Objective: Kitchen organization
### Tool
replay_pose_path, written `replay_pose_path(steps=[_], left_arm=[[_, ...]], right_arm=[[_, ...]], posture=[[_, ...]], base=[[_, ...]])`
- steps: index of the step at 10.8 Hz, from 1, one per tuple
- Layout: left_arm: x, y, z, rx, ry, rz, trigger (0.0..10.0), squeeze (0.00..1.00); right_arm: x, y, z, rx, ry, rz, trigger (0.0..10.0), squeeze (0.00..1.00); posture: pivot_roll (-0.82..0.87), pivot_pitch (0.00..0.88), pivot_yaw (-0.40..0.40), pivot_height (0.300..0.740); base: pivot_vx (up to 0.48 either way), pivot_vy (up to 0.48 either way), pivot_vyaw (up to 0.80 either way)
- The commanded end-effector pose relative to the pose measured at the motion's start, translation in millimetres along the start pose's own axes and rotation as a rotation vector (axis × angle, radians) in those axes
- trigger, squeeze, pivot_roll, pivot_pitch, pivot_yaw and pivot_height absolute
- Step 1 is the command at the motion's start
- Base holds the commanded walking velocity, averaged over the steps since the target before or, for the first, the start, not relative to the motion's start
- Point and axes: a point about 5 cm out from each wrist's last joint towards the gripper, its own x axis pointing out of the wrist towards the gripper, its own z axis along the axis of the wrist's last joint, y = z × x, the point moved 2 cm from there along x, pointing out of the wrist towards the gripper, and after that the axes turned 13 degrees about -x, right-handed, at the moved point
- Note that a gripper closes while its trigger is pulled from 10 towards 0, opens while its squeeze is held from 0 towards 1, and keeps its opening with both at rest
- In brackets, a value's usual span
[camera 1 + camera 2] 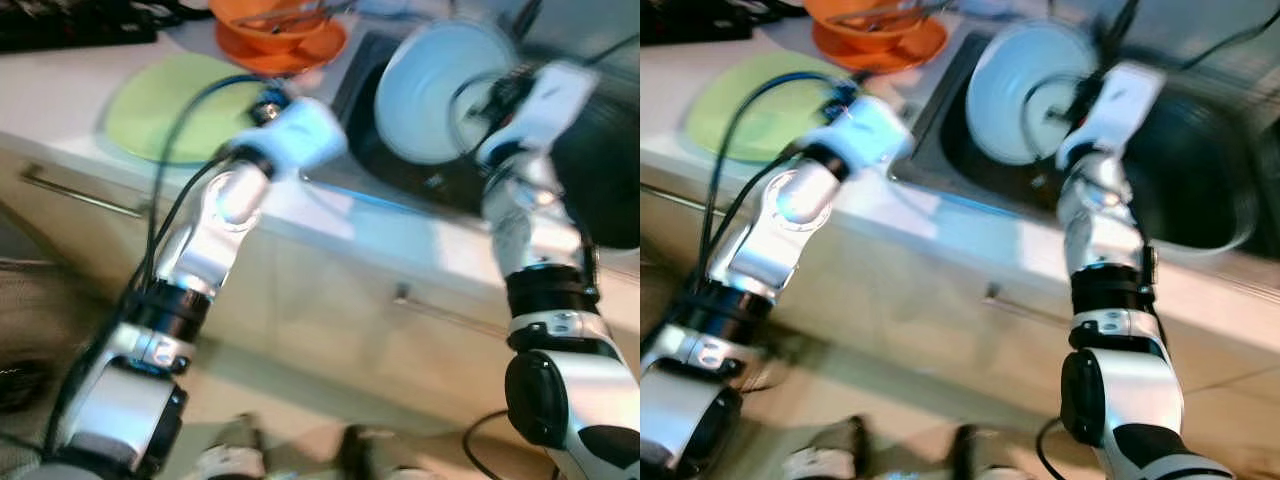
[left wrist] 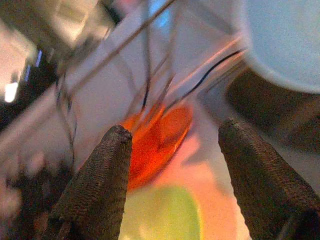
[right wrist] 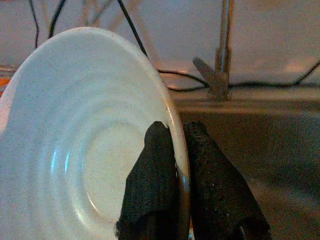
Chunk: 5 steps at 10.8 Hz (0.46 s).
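Observation:
My right gripper point(image 3: 176, 145) is shut on the rim of a pale blue-white bowl point(image 1: 432, 92), held on edge above the dark sink point(image 1: 590, 190). One finger lies on the bowl's inner face, the other behind the rim. My left gripper point(image 2: 172, 145) is open with nothing between its fingers. It hovers over the counter by the sink's left edge, near a lime green plate point(image 1: 165, 105) and an orange bowl on an orange plate point(image 1: 285, 40).
The white counter point(image 1: 60, 85) ends in a front edge above the cabinet drawers point(image 1: 400, 295) with bar handles. A tap point(image 3: 222, 60) stands behind the sink. Cables run along the back wall. Dark objects sit at the counter's far left.

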Motion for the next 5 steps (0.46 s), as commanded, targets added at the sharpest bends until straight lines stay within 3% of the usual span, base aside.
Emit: replay_pose_path(steps=[1,3,5], left_arm=[[-1.5,3.3,-10,-0.048,0.046,0.050,10.0,0.00],[-0.7,17.2,-16,-0.098,0.104,0.167,10.0,0.00],[-3.9,15.3,-19,-0.094,0.124,0.170,10.0,0.00]], right_arm=[[6.4,-2.4,22,-0.013,-0.081,0.000,10.0,0.00],[14.8,7.5,20,-0.028,-0.070,0.048,10.0,0.00],[15.0,12.5,14,-0.030,-0.054,0.068,10.0,0.00]], posture=[[0.31,0.073,-0.218,0.740],[0.35,0.062,-0.271,0.740],[0.35,0.064,-0.271,0.740]], base=[[0.000,0.000,0.00],[0.000,0.000,0.00],[0.000,0.000,0.00]])
